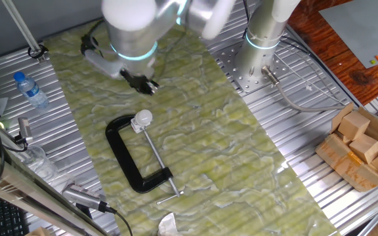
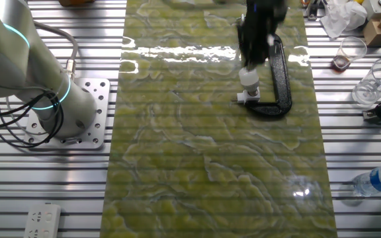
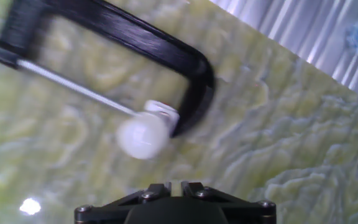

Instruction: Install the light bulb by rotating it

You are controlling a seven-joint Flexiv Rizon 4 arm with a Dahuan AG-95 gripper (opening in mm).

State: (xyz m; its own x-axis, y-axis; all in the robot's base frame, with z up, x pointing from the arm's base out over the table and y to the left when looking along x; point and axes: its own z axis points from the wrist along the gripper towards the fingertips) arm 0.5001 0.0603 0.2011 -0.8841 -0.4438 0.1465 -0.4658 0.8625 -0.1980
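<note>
Hand view: my fingers (image 3: pixel 174 186) show only as two dark tips pressed together at the bottom edge, grasping nothing; I judge them clenched. The light bulb (image 3: pixel 143 135) sits ahead of them, a matte white globe on a pale socket at one end of the black C-clamp (image 3: pixel 135 43), beside the clamp's thin screw rod (image 3: pixel 73 87).

One fixed view: the bulb (image 1: pixel 143 118) stands upright on the clamp (image 1: pixel 126 157), which lies flat on the green marbled mat (image 1: pixel 241 157) on the tabletop, while my fingers (image 1: pixel 143 83) hang above the mat, apart from the bulb.

Risks, as I judge them:
- With the tips together, a descent would strike the globe rather than straddle it, and could crack it or tip it in the socket.
- The clamp appears only to rest on the mat; a twist on the bulb may turn the whole clamp instead of seating the thread.
- An off-centre grasp on the round, smooth globe may slip, or cross the thread.
- Blur in this view makes the bulb's exact tilt uncertain.
</note>
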